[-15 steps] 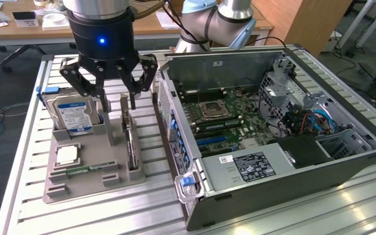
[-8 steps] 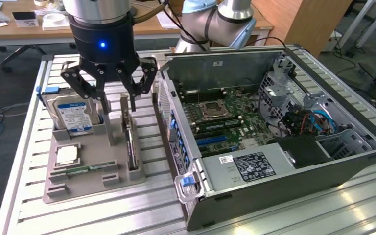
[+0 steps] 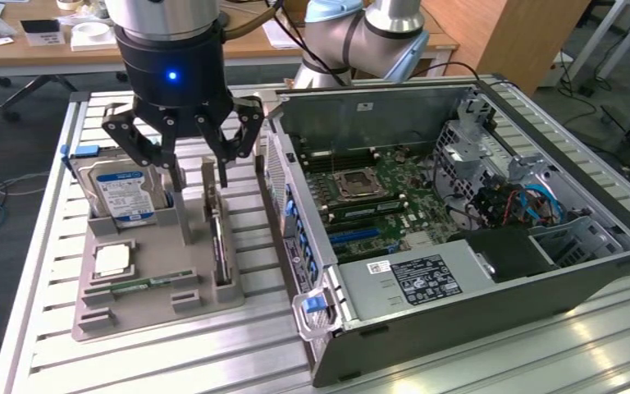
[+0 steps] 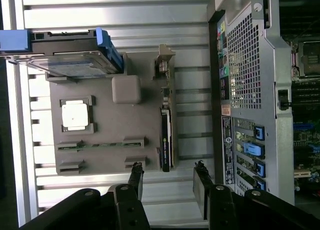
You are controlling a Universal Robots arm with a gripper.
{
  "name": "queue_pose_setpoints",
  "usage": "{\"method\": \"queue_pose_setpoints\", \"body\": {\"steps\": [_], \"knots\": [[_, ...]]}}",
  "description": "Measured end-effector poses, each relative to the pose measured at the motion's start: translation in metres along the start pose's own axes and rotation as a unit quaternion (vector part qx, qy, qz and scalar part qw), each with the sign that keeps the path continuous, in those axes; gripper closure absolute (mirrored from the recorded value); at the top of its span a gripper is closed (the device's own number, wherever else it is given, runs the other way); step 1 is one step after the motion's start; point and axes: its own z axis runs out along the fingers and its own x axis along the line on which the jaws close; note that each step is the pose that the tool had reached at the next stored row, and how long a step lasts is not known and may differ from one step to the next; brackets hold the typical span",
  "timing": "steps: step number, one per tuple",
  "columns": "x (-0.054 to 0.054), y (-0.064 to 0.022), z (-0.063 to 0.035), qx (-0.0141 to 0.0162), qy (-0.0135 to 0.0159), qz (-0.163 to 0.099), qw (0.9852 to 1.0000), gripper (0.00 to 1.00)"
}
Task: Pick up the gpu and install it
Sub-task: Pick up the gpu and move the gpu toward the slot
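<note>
The gpu (image 3: 219, 240) is a thin dark card standing on edge in a slot along one side of the grey tray (image 3: 151, 305). In the wrist view the gpu (image 4: 165, 140) lies just ahead of the gap between my fingers. My gripper (image 3: 197, 174) hangs open above the tray's near part, over the gpu's near half, holding nothing. The wrist view shows the gripper (image 4: 167, 182) with its jaws spread wide; one black finger (image 4: 136, 176) stands on each side of the card's line and neither touches it.
The tray (image 4: 105, 125) also holds a silver hard drive (image 3: 124, 193) with a blue label, a CPU (image 3: 112, 259) and a green memory stick (image 3: 140, 285). An open computer case (image 3: 577, 246) lies beside it with its motherboard (image 3: 386, 193) exposed. Everything rests on a slatted metal table (image 3: 151, 361).
</note>
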Motion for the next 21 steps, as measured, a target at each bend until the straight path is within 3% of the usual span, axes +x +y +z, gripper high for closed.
{"method": "queue_pose_setpoints", "body": {"steps": [21], "knots": [[0.000,-0.0007,0.0138,0.0001,0.0002,0.000,1.0000,0.47]]}}
